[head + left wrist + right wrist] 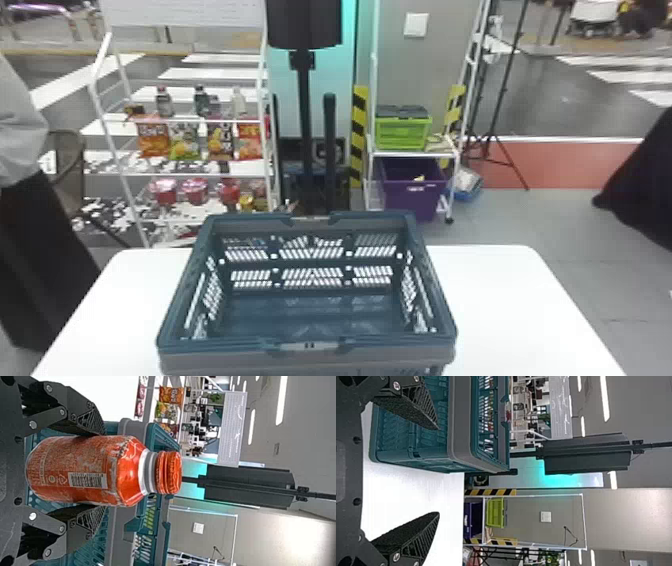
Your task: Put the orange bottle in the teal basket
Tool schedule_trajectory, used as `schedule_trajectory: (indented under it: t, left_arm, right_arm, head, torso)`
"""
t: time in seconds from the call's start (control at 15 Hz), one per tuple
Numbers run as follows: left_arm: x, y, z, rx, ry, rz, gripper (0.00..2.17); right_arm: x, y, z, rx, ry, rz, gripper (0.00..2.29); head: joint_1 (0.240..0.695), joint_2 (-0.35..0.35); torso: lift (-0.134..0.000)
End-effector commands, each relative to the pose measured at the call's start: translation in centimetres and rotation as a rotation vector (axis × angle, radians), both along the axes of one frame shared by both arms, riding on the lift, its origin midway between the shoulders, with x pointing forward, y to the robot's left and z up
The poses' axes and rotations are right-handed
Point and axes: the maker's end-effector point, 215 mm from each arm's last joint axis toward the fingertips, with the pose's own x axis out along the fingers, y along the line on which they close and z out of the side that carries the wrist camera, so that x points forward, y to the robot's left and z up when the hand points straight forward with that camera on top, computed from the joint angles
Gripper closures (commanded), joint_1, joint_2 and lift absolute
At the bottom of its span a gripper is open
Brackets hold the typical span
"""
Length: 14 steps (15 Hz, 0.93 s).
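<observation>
In the head view the teal basket (310,320) stands upright on the white table, its inside bare. The left wrist view shows the orange bottle (83,471) between the two fingers of my left gripper (97,471), which is shut on its body; the cap points away from the palm. Behind the bottle is the basket (121,534), with its near wall and rim. In the right wrist view my right gripper (439,471) is open with nothing between its fingers, beside the basket's corner (462,427) and over the table.
The white table (505,310) extends on both sides of the basket. Beyond it stand a snack rack (190,175) at the left and a white shelf (412,155) with green and purple boxes. A person (30,225) is at the left edge.
</observation>
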Motion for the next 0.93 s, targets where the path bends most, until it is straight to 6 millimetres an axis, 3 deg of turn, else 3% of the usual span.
schedule_trajectory:
  t: [0.0, 0.53, 0.73, 0.87]
  left_arm:
    - [0.0, 0.0, -0.1, 0.0, 0.002, 0.0, 0.51]
    - [-0.6, 0.1, -0.1, -0.001, 0.005, 0.001, 0.51]
    - [0.1, 1.5, 2.4, 0.014, -0.035, 0.016, 0.51]
    - [1.0, 3.9, 4.2, 0.058, -0.032, 0.042, 0.51]
  right_arm:
    - [-0.1, 0.0, -0.2, 0.0, 0.003, -0.002, 0.13]
    - [-0.2, 0.1, -0.1, 0.005, 0.002, -0.003, 0.13]
    - [-0.4, 0.2, -0.3, 0.004, 0.007, -0.001, 0.13]
    - [-0.4, 0.3, -0.2, 0.004, 0.005, 0.0, 0.13]
  head:
    - [0.499, 0.0]
    - [0.499, 0.0]
    - [0.499, 0.0]
    - [0.499, 0.0]
  torso:
    - [0.0]
    - [0.0]
    - [0.0]
    - [0.0]
